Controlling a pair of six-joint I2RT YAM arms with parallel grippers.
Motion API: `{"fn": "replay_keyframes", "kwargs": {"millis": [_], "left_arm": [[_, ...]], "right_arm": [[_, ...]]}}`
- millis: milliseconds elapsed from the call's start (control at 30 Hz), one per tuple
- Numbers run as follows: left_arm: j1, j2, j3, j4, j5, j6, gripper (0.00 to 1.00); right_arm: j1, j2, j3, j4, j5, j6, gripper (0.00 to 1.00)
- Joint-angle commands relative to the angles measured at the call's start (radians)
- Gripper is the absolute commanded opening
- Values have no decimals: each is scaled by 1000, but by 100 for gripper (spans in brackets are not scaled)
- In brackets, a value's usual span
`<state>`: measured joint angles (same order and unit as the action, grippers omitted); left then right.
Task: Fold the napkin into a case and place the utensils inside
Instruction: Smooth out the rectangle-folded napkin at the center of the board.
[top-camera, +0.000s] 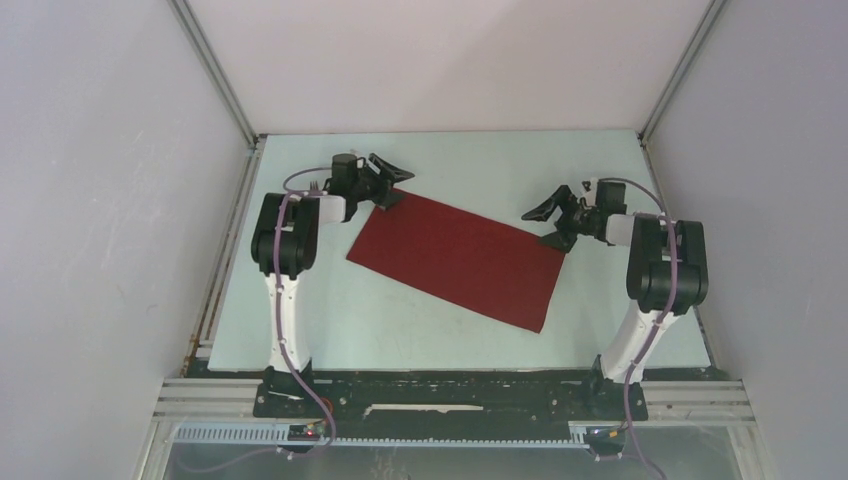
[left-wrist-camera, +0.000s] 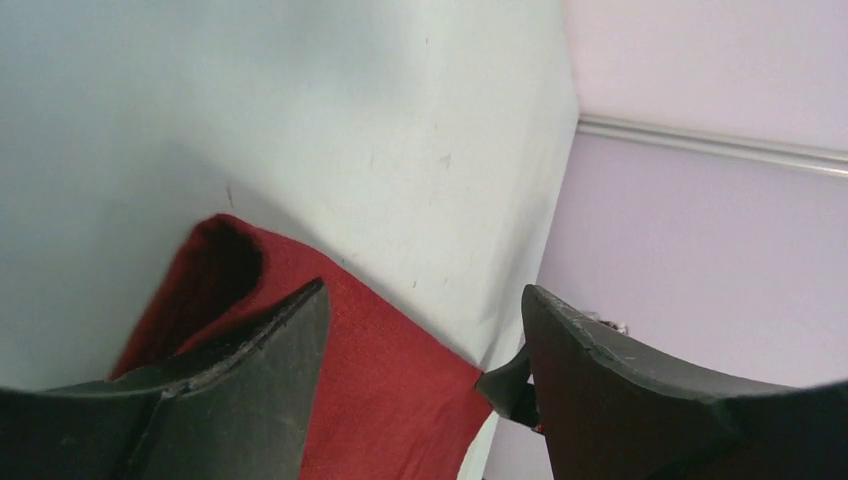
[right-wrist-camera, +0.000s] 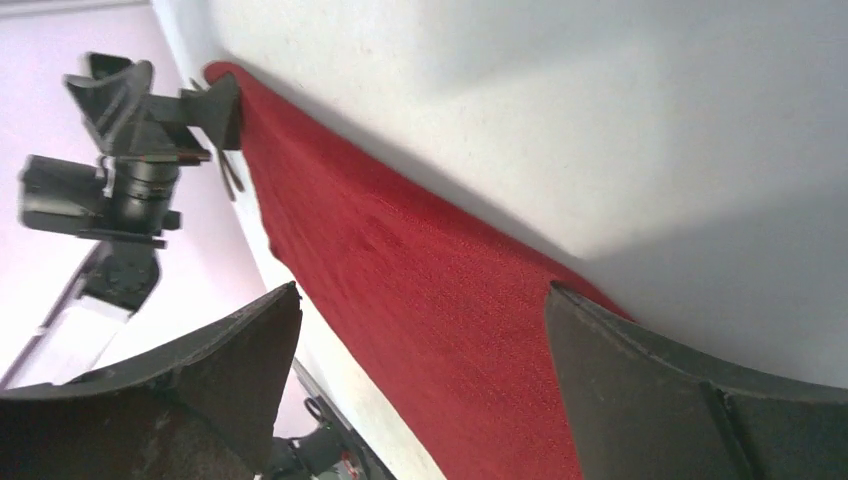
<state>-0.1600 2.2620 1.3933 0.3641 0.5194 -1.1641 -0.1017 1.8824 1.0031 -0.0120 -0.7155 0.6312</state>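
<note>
By the napkin, left gripper and right gripper gape empty; 1 crooked pinch could bunch it.

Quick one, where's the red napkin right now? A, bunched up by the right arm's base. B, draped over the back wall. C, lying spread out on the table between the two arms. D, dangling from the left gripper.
C: the top view shows the napkin spread out on the table.
</note>
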Motion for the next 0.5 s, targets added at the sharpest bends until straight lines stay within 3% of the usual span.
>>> {"fn": "replay_keyframes", "kwargs": {"millis": [0, 133, 200, 267, 467], "left_arm": [[25, 24, 21, 78, -21, -57, 78], [31, 25, 23, 30, -31, -29, 78], [33, 25, 30, 7, -31, -29, 79], [38, 23, 37, -2, -29, -25, 79], [33, -15, 160, -146, 23, 100, 79]], "right_arm": [[-84, 44, -44, 146, -74, 72, 100], [-139, 69, -24, 46, -4, 80, 99], [-168, 102, -21, 17, -38, 89, 89], [-183, 100, -20, -39, -28, 90, 85], [-186, -113, 39, -275, 131, -67, 98]]}}
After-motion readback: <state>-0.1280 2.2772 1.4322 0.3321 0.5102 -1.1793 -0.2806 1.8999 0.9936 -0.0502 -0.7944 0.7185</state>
